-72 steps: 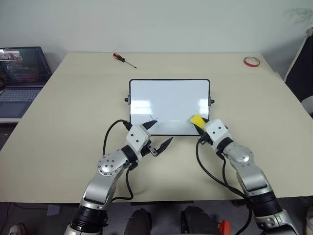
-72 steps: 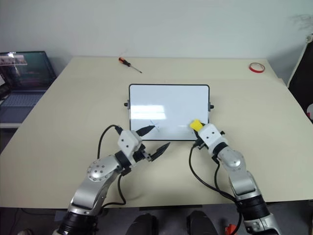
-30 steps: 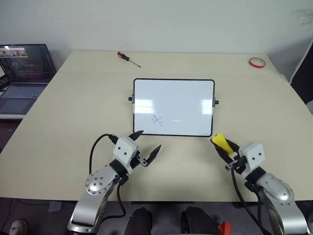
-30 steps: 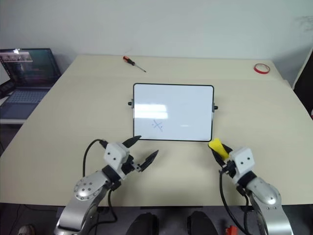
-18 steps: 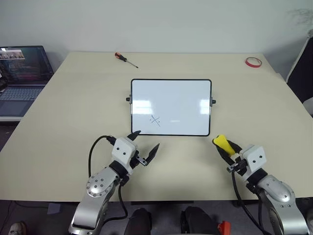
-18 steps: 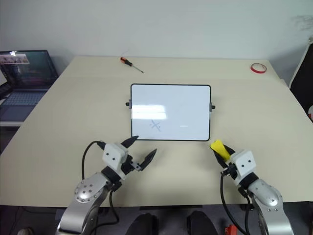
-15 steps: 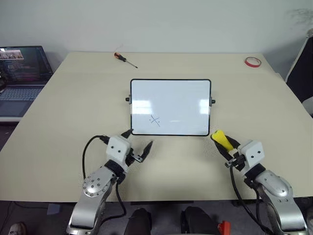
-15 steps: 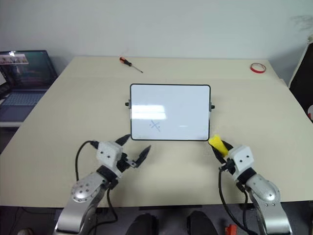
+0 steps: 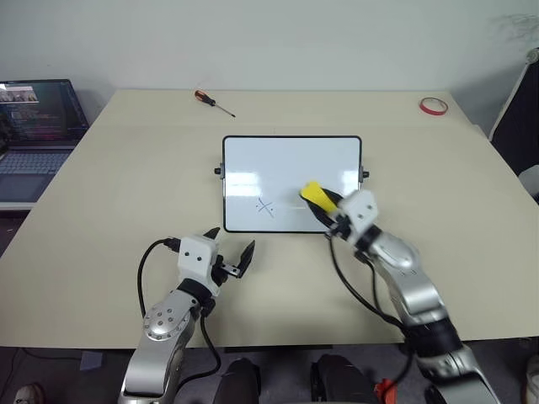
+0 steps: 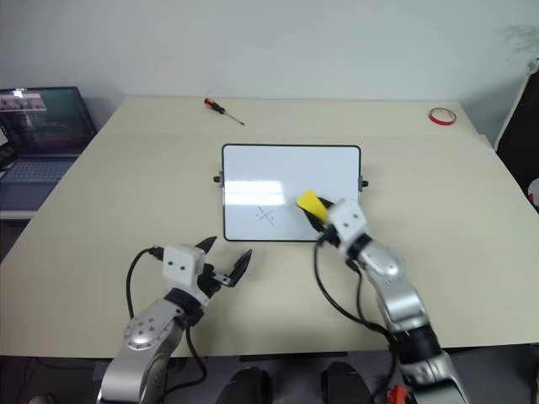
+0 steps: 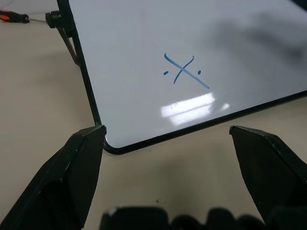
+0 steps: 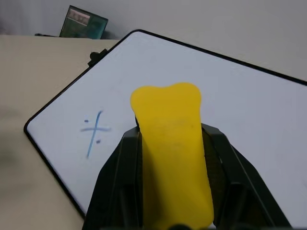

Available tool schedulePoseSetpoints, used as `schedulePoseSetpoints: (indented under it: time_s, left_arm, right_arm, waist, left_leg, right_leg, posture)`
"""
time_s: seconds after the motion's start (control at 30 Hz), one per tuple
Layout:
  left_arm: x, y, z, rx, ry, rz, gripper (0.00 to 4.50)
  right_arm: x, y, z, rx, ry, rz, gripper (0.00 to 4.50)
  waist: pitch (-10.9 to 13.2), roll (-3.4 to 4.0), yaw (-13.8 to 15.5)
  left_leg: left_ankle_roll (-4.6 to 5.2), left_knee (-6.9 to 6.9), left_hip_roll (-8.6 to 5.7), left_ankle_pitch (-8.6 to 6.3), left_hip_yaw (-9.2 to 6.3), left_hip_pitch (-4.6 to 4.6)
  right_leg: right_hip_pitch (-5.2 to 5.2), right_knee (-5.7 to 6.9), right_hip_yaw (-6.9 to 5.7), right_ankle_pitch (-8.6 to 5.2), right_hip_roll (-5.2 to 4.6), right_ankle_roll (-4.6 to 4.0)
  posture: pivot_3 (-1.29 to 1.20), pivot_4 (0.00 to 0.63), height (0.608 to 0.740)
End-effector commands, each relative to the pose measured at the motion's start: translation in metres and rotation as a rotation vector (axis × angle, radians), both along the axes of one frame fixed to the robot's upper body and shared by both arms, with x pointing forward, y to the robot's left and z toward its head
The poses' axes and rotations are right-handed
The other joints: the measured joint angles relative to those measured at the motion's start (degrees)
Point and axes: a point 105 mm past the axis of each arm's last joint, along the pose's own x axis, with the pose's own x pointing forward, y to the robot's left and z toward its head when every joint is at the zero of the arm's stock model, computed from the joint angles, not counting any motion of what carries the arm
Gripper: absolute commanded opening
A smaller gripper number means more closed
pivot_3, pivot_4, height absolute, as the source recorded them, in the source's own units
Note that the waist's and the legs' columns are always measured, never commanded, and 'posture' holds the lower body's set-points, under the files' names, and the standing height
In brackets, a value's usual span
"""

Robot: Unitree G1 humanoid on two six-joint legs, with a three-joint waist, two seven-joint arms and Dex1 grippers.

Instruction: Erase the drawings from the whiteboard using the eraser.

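Right pincer [image 9: 324,204] clamped on eraser [image 9: 315,195] over whiteboard [image 9: 291,151] — left pincer [image 9: 227,249] apart.

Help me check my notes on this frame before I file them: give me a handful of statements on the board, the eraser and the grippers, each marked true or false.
1. The right gripper is shut on the eraser. True.
2. The eraser is held over the whiteboard. True.
3. The whiteboard is wiped clean. False: a blue cross-like drawing is on its lower left part.
4. The left gripper grips the board's frame. False: it is open, on the near side of the board's corner, holding nothing.
5. A screwdriver lies on the table beyond the board. True.
6. The red tape ring lies on the whiteboard. False: it sits near the table's far right corner.
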Motion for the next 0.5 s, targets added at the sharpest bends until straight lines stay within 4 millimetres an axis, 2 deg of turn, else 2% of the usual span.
schedulePoseSetpoints:
  time_s: [0.03,0.13,0.2,0.27,0.37,0.43,0.5]
  left_arm:
    - [-0.002,-0.001,0.015,0.004,-0.054,-0.009,4.5]
    - [-0.004,0.003,0.014,0.009,-0.053,0.005,4.5]
    - [-0.008,0.005,0.013,0.011,-0.05,0.017,4.5]
    - [-0.01,0.006,0.011,0.011,-0.047,0.026,4.5]
    - [-0.011,0.009,0.01,0.014,-0.046,0.04,4.5]
    - [-0.01,0.011,0.011,0.017,-0.054,0.051,4.5]
    - [-0.01,0.012,0.012,0.018,-0.057,0.055,4.5]
  right_arm:
    - [0.019,0.022,0.008,-0.011,-0.043,0.007,1.27]
    - [0.031,0.039,0.007,-0.055,-0.047,0.012,1.27]
    - [0.038,0.047,0.0,-0.116,-0.035,0.004,1.27]
    - [0.045,0.048,-0.016,-0.192,0.009,-0.025,1.27]
    - [0.041,0.051,-0.039,-0.282,0.058,0.001,1.27]
    - [0.028,0.052,-0.063,-0.333,0.118,0.061,1.27]
    - [0.017,0.052,-0.075,-0.358,0.148,0.106,1.27]
  waist:
    - [0.0,0.0,0.03]
    - [0.0,0.0,0.15]
    - [0.0,0.0,0.11]
    - [-0.01,-0.01,0.2]
    - [-0.03,-0.02,0.09]
    - [-0.11,-0.03,0.05]
    - [-0.16,-0.04,0.05]
  left_leg:
    - [0.0,-0.01,0.0,0.0,0.01,-0.02]
    - [0.0,0.0,0.06,0.0,0.03,-0.02]
    - [0.0,0.01,0.07,0.0,0.02,-0.04]
    - [0.0,0.01,0.06,0.0,0.01,-0.05]
    - [0.0,0.02,0.07,0.0,0.01,0.05]
    - [0.0,0.02,0.07,0.0,0.01,0.3]
    - [0.01,0.03,0.07,0.0,-0.03,0.36]
  right_leg:
    - [-0.03,0.0,0.0,0.0,-0.02,0.0]
    - [-0.04,0.01,0.0,0.0,-0.1,0.0]
    - [-0.05,0.02,0.01,0.0,-0.14,0.0]
    - [-0.08,0.06,0.01,0.0,-0.17,0.0]
    - [-0.03,0.15,0.03,0.0,-0.17,0.0]
    - [0.16,0.2,0.03,0.0,-0.16,-0.01]
    - [0.23,0.22,0.0,0.0,-0.14,-0.01]
  posture:
    - [0.0,0.15,0.74]
    - [0.0,0.15,0.74]
    - [0.0,0.15,0.74]
    - [0.0,0.15,0.74]
    - [0.0,0.15,0.74]
    - [0.0,0.15,0.74]
    - [0.0,0.15,0.74]
